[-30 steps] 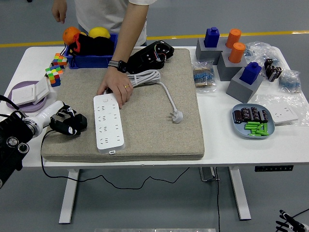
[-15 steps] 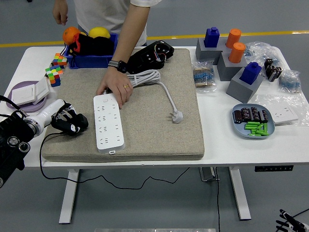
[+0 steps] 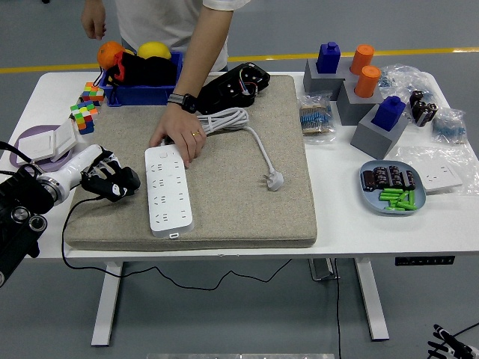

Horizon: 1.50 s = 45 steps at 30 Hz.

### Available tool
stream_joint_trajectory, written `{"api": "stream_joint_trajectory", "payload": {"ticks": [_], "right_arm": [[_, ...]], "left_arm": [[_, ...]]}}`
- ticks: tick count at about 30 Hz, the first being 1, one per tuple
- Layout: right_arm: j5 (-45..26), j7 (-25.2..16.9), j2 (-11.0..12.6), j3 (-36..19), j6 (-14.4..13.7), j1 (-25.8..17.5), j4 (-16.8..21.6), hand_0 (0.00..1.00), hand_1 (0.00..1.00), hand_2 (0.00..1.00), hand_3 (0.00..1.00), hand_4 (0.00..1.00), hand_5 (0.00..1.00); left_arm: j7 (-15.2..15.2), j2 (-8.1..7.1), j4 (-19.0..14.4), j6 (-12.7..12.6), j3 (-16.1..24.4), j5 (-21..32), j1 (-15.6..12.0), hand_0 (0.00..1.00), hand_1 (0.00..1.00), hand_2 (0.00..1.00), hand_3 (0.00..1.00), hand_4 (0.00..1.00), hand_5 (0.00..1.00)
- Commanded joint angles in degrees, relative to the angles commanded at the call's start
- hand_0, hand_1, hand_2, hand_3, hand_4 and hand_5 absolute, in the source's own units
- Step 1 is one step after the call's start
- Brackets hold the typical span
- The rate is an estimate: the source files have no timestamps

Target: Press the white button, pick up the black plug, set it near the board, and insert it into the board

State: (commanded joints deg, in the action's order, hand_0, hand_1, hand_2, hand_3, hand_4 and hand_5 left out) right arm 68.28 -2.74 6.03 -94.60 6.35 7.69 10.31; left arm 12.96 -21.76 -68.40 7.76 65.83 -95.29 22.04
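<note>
A white power strip (image 3: 168, 187) lies lengthwise on the grey felt mat (image 3: 247, 209), with a small button (image 3: 174, 235) at its near end. My left hand (image 3: 107, 181) is over the mat's left edge, just left of the strip. It is shut on the black plug (image 3: 120, 185), whose black cable (image 3: 71, 217) trails down off the table's front. A person's hand (image 3: 182, 137) rests on the strip's far end. Only a small part of my right hand (image 3: 447, 345) shows at the bottom right corner, below the table.
The strip's white cord and plug (image 3: 275, 179) lie on the mat to the right. A blue bin with fruit (image 3: 142, 71), colour cubes (image 3: 84, 112) and a white switch plate (image 3: 41, 142) are at the left. Blocks (image 3: 382, 120), a plate of parts (image 3: 393, 187) and bags stand at the right.
My left hand has moved a little away from me and to the right with the black plug, closer to the strip. The person's hand has stayed on the strip.
</note>
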Motion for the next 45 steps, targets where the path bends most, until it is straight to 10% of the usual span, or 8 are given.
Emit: {"api": "stream_joint_trajectory", "payload": {"ticks": [18,45], "right_arm": [[-0.39,0.00,0.28,0.02,-0.11,0.26,0.00,0.723,0.608,0.553,0.657,0.733,0.489],[-0.29,-0.09,0.20,-0.27,-0.06,0.36,0.00,0.723,0.605,0.551,0.657,0.733,0.489]], "left_arm": [[-6.61,-4.76,0.35,-2.37,-19.00,2.17,10.47,0.305,0.393,0.397,0.411,0.798,0.002],[-4.50,-3.78,5.53,-1.41,-24.34,-0.27,15.55,0.302,0.388,0.391,0.402,0.787,0.002]]}}
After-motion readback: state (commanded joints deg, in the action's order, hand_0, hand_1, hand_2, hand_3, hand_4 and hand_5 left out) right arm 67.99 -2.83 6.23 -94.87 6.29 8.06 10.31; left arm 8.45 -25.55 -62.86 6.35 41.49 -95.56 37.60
